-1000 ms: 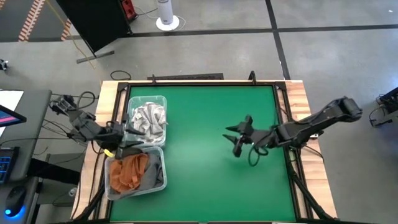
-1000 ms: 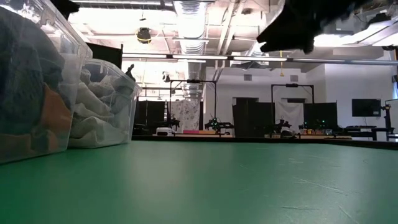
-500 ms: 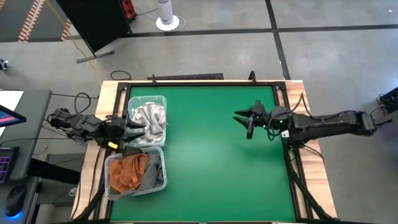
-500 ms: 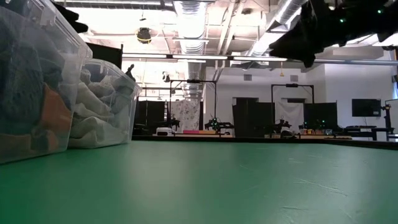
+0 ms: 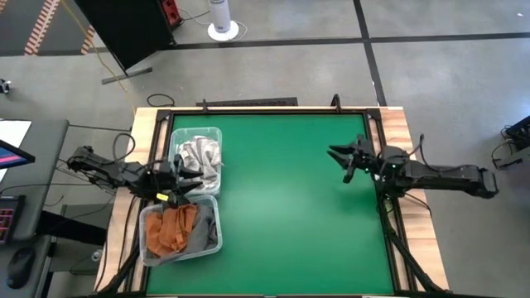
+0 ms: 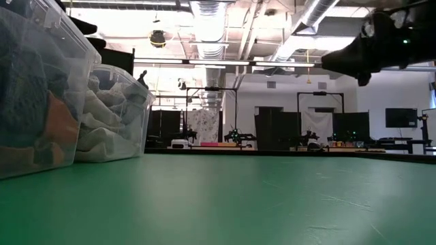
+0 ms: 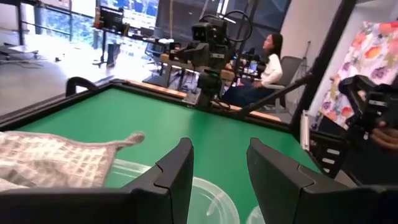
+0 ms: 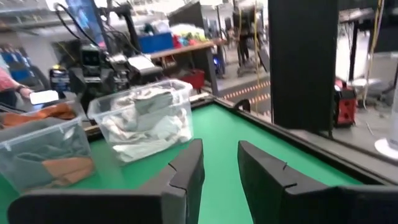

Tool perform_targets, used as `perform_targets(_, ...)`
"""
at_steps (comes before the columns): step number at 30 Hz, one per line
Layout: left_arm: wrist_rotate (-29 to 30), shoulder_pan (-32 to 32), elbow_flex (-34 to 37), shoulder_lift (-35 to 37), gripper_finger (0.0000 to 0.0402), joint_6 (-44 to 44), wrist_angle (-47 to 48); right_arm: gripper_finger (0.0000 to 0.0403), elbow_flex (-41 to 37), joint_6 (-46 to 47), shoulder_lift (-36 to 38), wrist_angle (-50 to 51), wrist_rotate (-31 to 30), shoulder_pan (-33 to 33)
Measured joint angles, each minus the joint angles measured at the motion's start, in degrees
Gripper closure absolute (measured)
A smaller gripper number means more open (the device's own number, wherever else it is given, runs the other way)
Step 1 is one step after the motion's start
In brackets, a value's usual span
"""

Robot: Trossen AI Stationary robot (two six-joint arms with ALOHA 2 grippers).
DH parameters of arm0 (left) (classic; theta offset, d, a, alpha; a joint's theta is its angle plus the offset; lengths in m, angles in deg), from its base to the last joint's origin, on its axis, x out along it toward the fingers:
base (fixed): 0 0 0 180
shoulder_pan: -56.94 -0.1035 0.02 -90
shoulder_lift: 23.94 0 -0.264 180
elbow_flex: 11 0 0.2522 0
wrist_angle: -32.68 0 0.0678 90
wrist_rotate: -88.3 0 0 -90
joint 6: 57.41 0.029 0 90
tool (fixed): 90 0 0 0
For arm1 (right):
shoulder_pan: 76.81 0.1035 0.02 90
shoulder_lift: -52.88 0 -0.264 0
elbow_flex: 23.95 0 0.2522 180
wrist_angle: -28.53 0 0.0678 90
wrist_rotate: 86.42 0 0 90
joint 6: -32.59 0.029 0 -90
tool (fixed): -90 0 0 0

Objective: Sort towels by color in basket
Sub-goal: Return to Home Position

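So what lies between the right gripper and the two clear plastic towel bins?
Nothing: the high view shows only bare green mat between the right gripper and the clear plastic bins.

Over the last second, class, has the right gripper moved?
Yes. The right gripper has pulled back from mid-mat toward the right edge of the table.

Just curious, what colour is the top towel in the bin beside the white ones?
The top towel is rust-orange; the high view shows it best.
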Motion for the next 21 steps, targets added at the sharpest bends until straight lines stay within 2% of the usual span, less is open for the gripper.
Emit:
perform_targets(8,-0.79,0.79,3.56,-0.01,0.026,0.01,-2.74,0.0275,-7.71,-2.68,13.07,-1.34,0.02,1.74)
perform_targets(13,-2.36,0.82,6.22,0.0,0.026,1.78,-6.67,0.0275,-7.8,-2.52,19.03,3.87,0.02,2.61)
perform_targets(17,-6.03,0.82,6.43,0.01,0.026,5.61,-7.83,0.0275,-7.82,-5.1,20.16,3.66,-0.06,3.77)
perform_targets(21,-6.5,0.82,6.48,0.0,0.026,8.89,-6.62,0.0275,-7.84,-4.78,20.12,6.42,-0.31,3.73)
